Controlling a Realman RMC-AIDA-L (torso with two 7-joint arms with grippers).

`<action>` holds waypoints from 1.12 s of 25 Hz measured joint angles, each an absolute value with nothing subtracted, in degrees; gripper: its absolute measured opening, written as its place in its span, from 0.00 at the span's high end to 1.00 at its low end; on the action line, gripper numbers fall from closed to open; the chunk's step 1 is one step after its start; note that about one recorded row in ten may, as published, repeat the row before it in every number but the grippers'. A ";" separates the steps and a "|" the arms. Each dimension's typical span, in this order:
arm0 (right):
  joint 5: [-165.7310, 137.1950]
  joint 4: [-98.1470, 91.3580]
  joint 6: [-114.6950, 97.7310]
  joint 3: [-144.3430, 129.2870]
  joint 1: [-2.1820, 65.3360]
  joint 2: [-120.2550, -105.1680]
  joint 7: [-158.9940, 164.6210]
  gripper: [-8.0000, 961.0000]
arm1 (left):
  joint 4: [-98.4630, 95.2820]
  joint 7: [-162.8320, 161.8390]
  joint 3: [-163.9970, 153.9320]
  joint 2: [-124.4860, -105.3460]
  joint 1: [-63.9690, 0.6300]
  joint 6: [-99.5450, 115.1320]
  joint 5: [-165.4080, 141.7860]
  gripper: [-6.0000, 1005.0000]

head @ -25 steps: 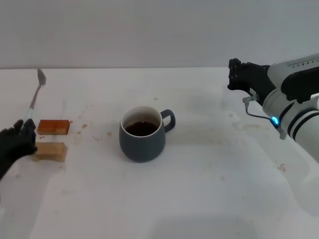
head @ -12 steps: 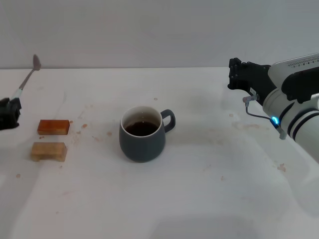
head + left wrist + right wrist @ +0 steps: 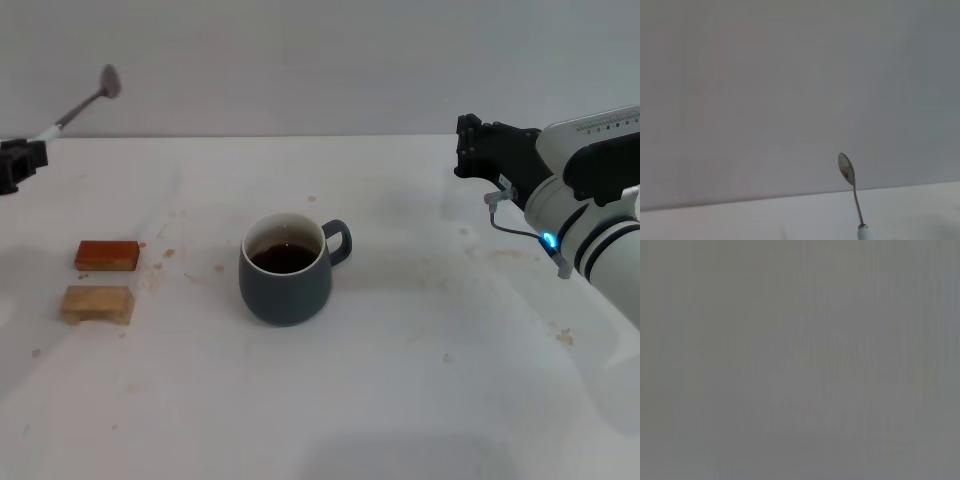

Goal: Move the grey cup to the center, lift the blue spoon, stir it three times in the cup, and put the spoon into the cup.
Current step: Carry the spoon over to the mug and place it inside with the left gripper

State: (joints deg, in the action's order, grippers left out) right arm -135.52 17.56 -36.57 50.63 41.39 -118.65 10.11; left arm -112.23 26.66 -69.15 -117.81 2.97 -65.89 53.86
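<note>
In the head view you see the cup (image 3: 286, 268) standing near the middle of the surface (image 3: 420, 380), dark liquid inside, handle to the robot's right, so the first step looks done. The spoon (image 3: 82, 101) is in the air at the far left, gripped at its pale handle by the left end effector (image 3: 20, 163), bowl end tilted up and toward the back wall; lifting seems complete, while stirring and dropping it in the cup are not yet done. Two blocks (image 3: 104, 278) lie left of the cup, well apart from it. The right end effector (image 3: 478, 148) hangs at the far right above the surface, nothing in it; its fingers are closed. In the left wrist view the spoon (image 3: 852, 192) points up against the plain wall. The right wrist view shows only flat grey.
</note>
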 joint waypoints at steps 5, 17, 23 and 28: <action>-135.46 17.70 -36.57 50.70 41.35 -118.66 10.11 0.96 | -112.66 28.26 -61.31 -117.62 -4.91 -78.36 53.78 0.85; -135.20 18.18 -36.21 51.25 41.12 -118.74 10.31 0.96 | -113.60 37.43 -47.42 -115.15 -22.59 -100.80 46.90 0.85; -135.18 18.56 -35.96 52.11 40.90 -118.74 10.28 0.96 | -115.89 40.28 -47.37 -112.87 -26.32 -108.64 46.55 0.85; -135.18 18.56 -35.94 52.67 40.79 -118.74 10.26 0.96 | -116.65 43.91 -48.47 -112.00 -27.78 -112.03 46.55 0.85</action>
State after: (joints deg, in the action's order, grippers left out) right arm -135.18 18.56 -35.94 52.67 40.79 -118.74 10.26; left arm -116.65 43.91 -48.47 -112.00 -27.78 -112.03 46.55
